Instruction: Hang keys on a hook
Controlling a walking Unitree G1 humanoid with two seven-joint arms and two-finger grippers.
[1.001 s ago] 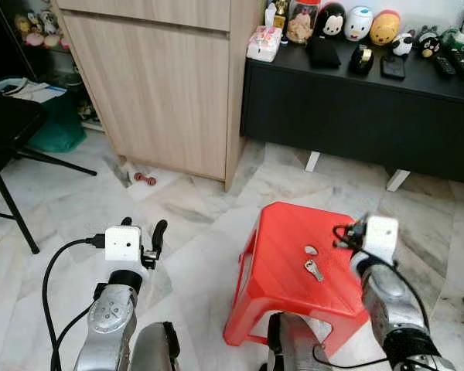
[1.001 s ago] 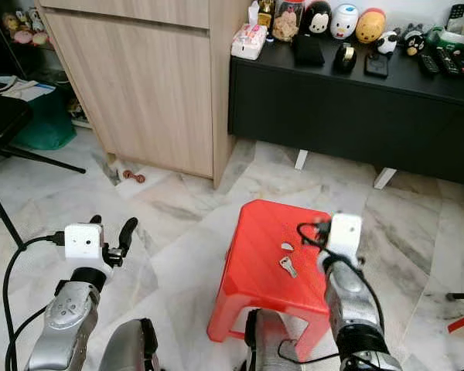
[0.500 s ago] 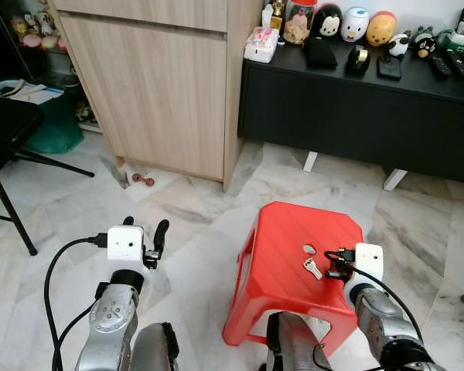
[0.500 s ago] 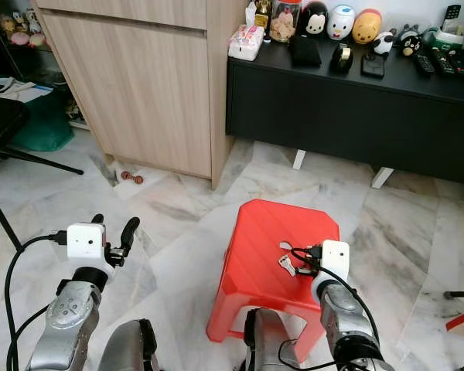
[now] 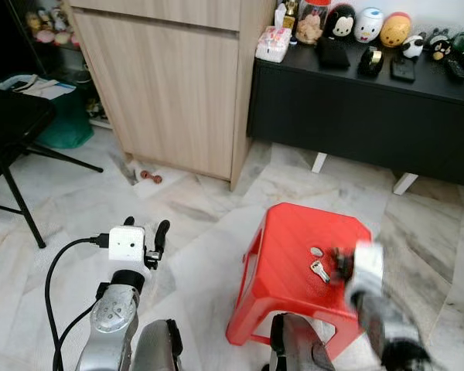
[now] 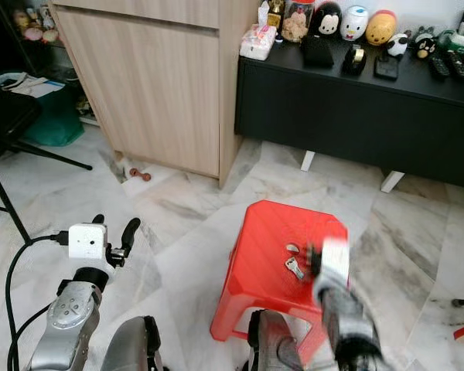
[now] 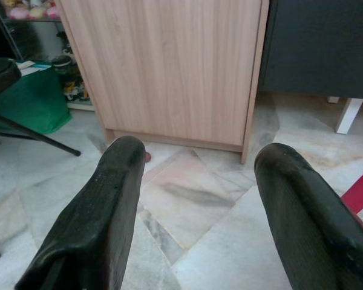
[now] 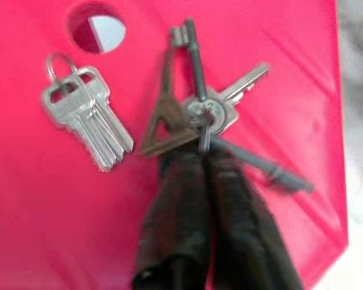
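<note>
Right wrist view showed your right gripper [image 8: 204,148] clenched on the key bunch [image 8: 199,115] over the red stool [image 8: 24,229]; a second set of keys [image 8: 88,124] lay beside it, and your left gripper [image 7: 199,205] hung spread apart.

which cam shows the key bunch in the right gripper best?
Right wrist view: the right gripper is shut on the key bunch, close up against the red stool. The eye views show a blurred right arm over the stool and a second key set. The left wrist view faces a wooden cabinet.

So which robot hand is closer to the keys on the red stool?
The right. The right gripper is pinched on a key bunch atop the red stool; the left gripper hangs over the floor beside it.
</note>
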